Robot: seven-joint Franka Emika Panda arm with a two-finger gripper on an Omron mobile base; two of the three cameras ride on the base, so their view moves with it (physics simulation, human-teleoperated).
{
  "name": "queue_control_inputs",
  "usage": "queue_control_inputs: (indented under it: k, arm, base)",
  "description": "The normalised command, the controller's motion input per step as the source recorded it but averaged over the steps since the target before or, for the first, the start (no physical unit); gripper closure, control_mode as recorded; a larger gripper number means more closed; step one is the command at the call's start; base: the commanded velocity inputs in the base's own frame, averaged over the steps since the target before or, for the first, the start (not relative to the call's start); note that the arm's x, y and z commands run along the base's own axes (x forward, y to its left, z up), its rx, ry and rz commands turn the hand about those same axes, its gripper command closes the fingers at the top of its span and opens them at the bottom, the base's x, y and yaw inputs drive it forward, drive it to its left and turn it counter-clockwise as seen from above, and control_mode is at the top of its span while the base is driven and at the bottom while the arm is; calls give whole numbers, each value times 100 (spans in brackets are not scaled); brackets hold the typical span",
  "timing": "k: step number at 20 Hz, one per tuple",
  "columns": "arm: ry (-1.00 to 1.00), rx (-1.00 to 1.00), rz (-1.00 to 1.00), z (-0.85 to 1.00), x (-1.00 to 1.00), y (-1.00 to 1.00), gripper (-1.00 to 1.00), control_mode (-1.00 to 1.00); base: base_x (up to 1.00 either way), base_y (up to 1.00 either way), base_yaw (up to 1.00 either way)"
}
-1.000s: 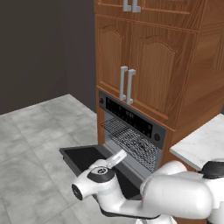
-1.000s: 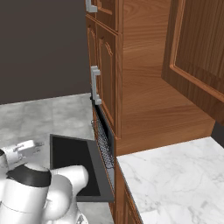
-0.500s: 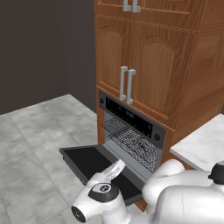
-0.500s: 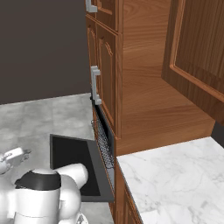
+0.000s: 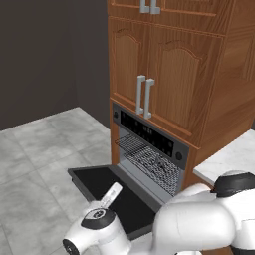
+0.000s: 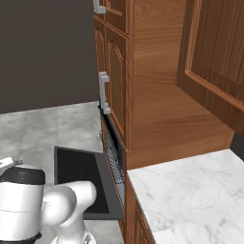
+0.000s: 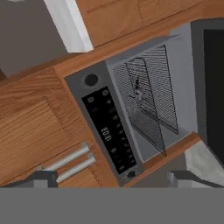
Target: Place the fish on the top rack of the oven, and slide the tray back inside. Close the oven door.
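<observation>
The fish [image 7: 138, 92] lies on the top rack [image 7: 146, 105] inside the oven [image 5: 149, 149] w/ the oven door [image 5: 112, 196] down, jaws wide apart & empty, so a fast push could knock it off.

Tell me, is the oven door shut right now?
No, the oven door hangs folded down and flat in front of the oven, leaving the top rack exposed in the left base view.
</observation>
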Motion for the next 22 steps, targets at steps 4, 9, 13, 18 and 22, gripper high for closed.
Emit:
queue_control_inputs:
  k: [4, 9, 13, 18, 22]
  arm:
    - [5, -19, -6, -31, 0, 91, -100, -100]
    - [0, -20, -9, -32, 0, 67, -100, -100]
    - [0, -21, -16, -47, 0, 42, -100, -100]
    - [0, -22, -21, -64, 12, 19, -100, -100]
    - [0, -20, -24, -67, 21, 12, -100, -100]
  base:
    - [0, 0, 0]
    - [0, 0, 0]
    - [0, 0, 0]
    - [0, 0, 0]
    - [0, 0, 0]
